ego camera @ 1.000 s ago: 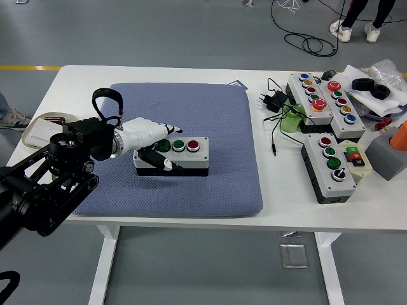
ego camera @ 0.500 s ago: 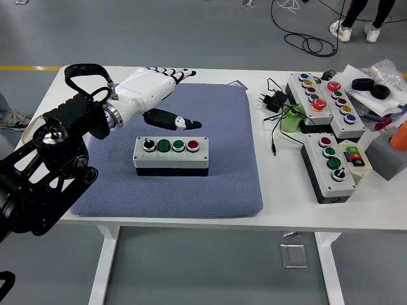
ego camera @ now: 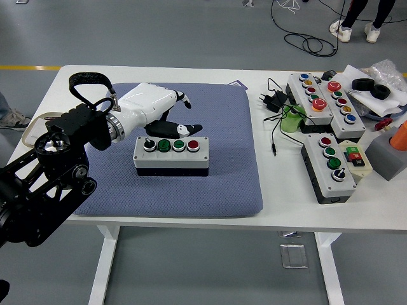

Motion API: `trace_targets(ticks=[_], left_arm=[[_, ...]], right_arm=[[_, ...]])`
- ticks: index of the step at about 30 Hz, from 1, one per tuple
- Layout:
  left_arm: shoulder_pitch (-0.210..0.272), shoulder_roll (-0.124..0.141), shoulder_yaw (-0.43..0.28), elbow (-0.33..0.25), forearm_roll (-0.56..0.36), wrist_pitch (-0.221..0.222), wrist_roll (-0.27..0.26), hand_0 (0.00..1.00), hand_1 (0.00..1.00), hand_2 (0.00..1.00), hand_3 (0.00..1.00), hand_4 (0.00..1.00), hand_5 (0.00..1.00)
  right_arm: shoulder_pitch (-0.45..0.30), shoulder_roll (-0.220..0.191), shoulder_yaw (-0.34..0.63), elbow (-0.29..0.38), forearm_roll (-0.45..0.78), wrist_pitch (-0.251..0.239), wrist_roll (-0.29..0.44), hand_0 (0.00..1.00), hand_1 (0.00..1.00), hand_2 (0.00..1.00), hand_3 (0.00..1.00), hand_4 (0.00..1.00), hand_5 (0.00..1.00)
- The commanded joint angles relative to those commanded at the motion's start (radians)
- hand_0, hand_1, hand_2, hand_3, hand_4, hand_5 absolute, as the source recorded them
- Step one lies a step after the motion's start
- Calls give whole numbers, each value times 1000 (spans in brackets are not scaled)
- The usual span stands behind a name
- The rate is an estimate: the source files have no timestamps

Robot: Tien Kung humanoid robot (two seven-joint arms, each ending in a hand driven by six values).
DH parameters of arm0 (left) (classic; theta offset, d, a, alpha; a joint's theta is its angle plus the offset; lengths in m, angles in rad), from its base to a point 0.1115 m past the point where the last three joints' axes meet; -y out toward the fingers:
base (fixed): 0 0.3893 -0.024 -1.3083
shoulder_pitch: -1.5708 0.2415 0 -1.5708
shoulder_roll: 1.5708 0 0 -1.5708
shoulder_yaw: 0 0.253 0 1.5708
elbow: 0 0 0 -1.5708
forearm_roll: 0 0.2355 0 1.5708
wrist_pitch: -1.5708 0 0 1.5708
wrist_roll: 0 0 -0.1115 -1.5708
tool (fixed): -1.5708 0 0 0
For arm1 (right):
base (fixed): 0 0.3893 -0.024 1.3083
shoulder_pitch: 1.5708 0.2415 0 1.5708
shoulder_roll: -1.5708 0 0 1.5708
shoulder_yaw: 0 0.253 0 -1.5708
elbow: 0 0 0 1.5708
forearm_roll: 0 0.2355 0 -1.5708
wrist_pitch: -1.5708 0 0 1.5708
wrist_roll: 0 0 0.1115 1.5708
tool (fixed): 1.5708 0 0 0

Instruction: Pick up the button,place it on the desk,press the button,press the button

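Four controls are showing on top of the button box (ego camera: 170, 155) I am working with: a black knob at its left end, then a green, another green and a red cap in a row. It is lying flat a little left of the frame's centre, on the blue-grey mat (ego camera: 222, 171) that is covering the left half of the white table (ego camera: 267, 210). I am seeing my left hand (ego camera: 156, 108) hovering just above and behind the box's left end, in the upper left of the frame. Its white shell is tilting down toward the box, the fingers are loosely extended and holding nothing, and the dark thumb (ego camera: 184, 129) is reaching out over the box's far edge, close to the green caps. I cannot tell whether it is touching them. The black arm is running down from the wrist to the lower left corner.

Further out, in the right half of the frame, three more button boxes are sitting on the bare table: a short one (ego camera: 329, 166) nearest the front edge and two longer ones (ego camera: 324, 101) side by side behind it. A black power adapter (ego camera: 275, 99) with its cable is lying just left of those. A small tray (ego camera: 38, 127) is resting at the table's left edge, behind my arm.
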Motion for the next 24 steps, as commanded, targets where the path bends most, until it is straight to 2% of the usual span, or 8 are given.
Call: trace_targets(ticks=[4,13,24], left_arm=[[5,3,6,4,-6,-34,6,2,2,8,724,778,998],[12,6,27,20,-12,-80,17,2,2,7,720,765,998],[19,8,48,49,-9,-102,23,2,2,12,722,768,998]], right_arm=[[-2,0,0,0,2,-1,0,642,450,616,561,315,214],[-2,-1,2,0,-1,-1,2,642,450,616,561,315,214],[3,0,3,0,0,-1,1,642,449,616,561,312,213]])
